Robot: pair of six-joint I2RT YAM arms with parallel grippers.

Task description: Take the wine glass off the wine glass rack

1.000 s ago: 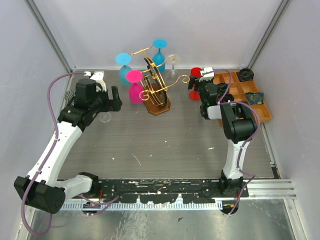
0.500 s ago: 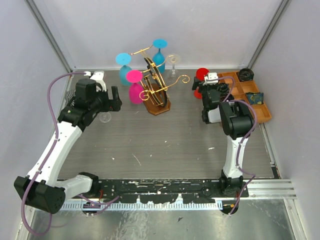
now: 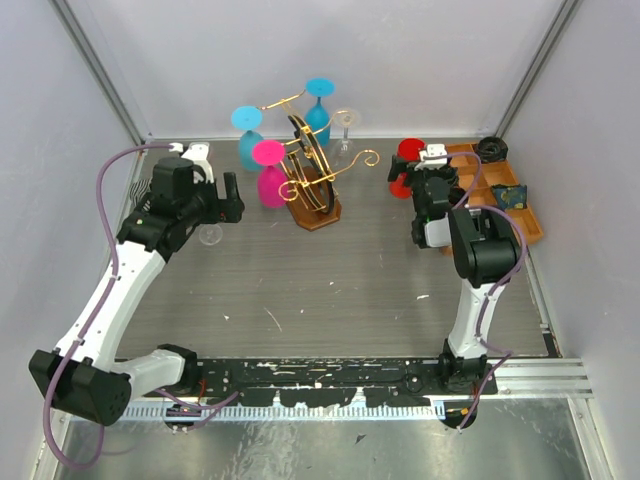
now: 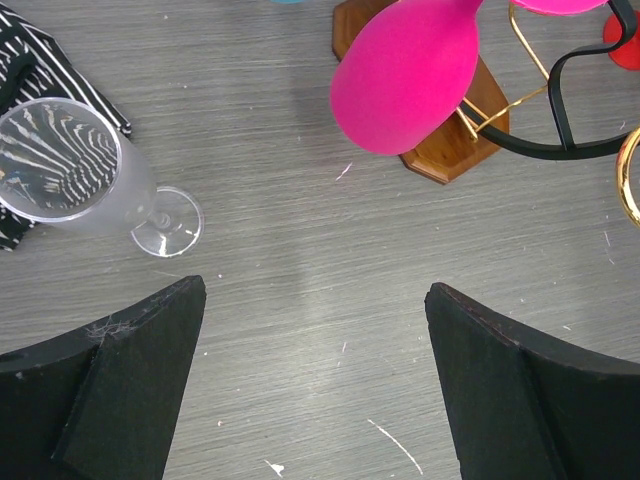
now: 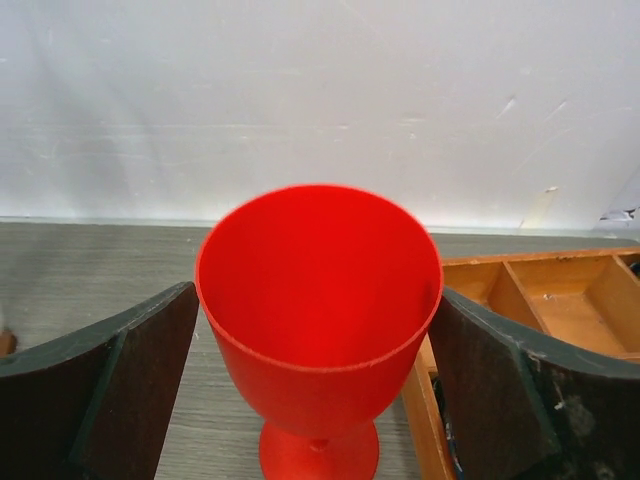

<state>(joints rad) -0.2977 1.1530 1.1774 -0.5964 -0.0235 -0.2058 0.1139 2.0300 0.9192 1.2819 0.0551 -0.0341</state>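
"Grey wood-grain laminate covered the table (image 3: 330,290), with plain white walls behind. Where was the glass?"

"The red glass (image 5: 318,390) stood upright on its foot, just beside the orange tray (image 5: 520,258) and well apart from the rack (image 3: 312,190). It was already off the wire, I'd judge."

"And the right gripper (image 5: 316,292)?"

"Spread wide, one finger on each side of the bowl. They were close to it but gripping nothing, as far as I could see. The step looked like letting go."

"How would you do that well?"

"Back straight out along the line of the fingers, level, with no sideways swing. The glass was tall, on a narrow stem and a small round foot, and it looked like smooth matte plastic. One brush at the rim would likely tip it against the tray."

"The left gripper (image 4: 315,290)?"

"Also wide open and empty, hanging over bare table. A clear glass (image 4: 90,185) sat near one finger, with a cloudy bowl and a round see-through foot. I couldn't tell whether it was upright or on its side."

"And the rack itself?"

"Thin gold wire curled into scrolls, on a small brown wooden base (image 4: 450,135) with angled corners. A pink glass (image 4: 405,75) hung bowl-down from it, and a blue glass (image 3: 318,118) hung further back. Those curls could snag a foot, so any lift there would want a slide outward along the wire."
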